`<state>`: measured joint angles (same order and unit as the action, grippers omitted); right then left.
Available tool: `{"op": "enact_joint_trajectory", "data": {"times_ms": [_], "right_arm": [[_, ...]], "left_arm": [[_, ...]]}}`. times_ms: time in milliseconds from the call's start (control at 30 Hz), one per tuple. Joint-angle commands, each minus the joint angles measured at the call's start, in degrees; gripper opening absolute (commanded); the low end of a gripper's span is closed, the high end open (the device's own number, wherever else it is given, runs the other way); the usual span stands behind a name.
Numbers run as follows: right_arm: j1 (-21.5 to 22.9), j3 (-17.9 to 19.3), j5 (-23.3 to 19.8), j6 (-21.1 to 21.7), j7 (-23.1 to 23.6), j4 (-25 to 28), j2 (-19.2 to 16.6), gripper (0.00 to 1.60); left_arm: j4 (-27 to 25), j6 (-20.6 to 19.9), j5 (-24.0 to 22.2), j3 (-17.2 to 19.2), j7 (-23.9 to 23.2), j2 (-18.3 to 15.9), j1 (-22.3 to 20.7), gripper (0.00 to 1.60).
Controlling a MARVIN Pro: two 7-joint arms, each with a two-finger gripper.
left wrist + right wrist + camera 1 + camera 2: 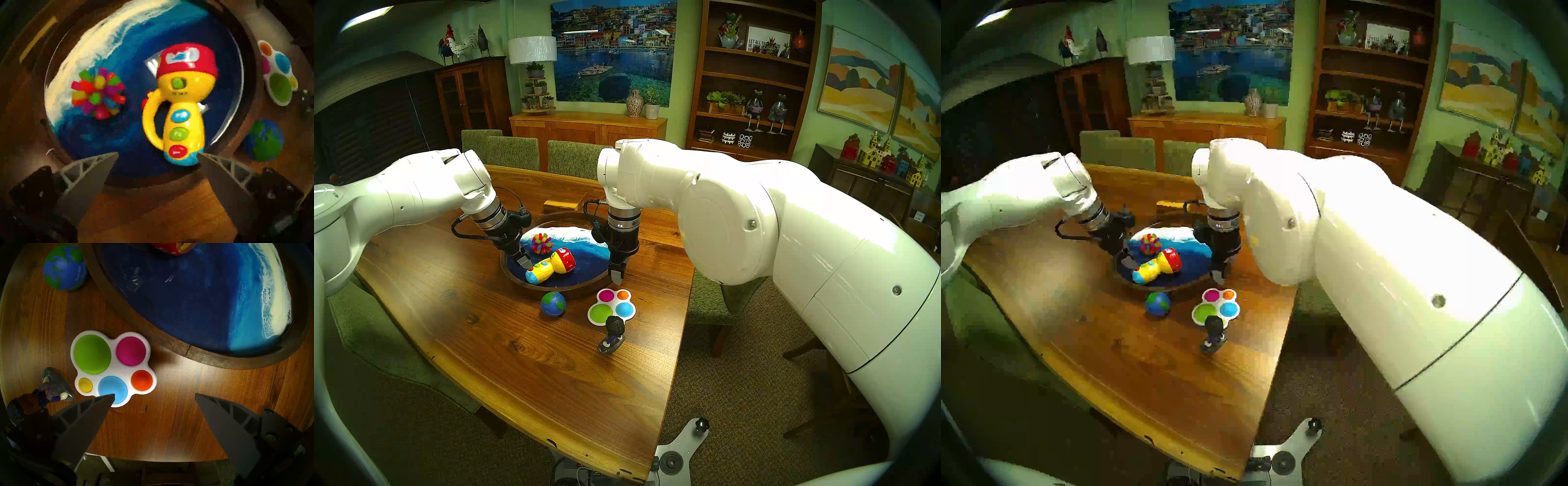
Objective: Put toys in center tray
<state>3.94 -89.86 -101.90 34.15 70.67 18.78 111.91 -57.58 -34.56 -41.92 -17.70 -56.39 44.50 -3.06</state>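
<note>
The round wave tray [551, 289] holds the yellow flashlight [551, 266] and the spiky rainbow ball [542, 243]. My left gripper [525, 262] is open and empty, just off the flashlight's blue base [182, 159], over the tray's left part. On the table in front of the tray lie the globe ball [553, 304], the white popper [612, 305] and the dark-haired figurine [612, 334], which stands upright. My right gripper [617, 276] is open and empty, hanging above the table beside the tray's right rim, just behind the popper [112, 366].
A small rectangular wooden block [563, 205] lies behind the tray. The table's right edge [682, 322] runs close to the popper and figurine. Green chairs [514, 152] stand at the far side.
</note>
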Motion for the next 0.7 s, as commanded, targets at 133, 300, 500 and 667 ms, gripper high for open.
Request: {"op": "enact_joint_trajectory", "data": {"times_ms": [133, 300, 500, 667], "right_arm": [[2.04, 0.06, -0.03, -0.03, 0.01, -1.18, -0.07, 1.60], [2.05, 0.09, -0.01, -0.02, 0.00, -1.18, -0.07, 1.60], [2.12, 0.13, 0.02, -0.02, 0.05, -1.19, -0.08, 1.60], [2.17, 0.17, 0.04, -0.02, 0.09, -1.19, -0.08, 1.60]], "left_arm": [[-10.52, 1.46, 1.79, 4.11, -5.09, -6.78, -7.54, 1.60], [-15.72, 1.81, 3.01, 2.95, -8.41, -9.07, -8.76, 1.60], [-22.29, 1.27, 5.08, 1.71, -10.88, -11.98, -8.97, 1.60], [-27.23, 0.19, 6.99, 0.62, -10.56, -13.59, -8.52, 1.60]]}}
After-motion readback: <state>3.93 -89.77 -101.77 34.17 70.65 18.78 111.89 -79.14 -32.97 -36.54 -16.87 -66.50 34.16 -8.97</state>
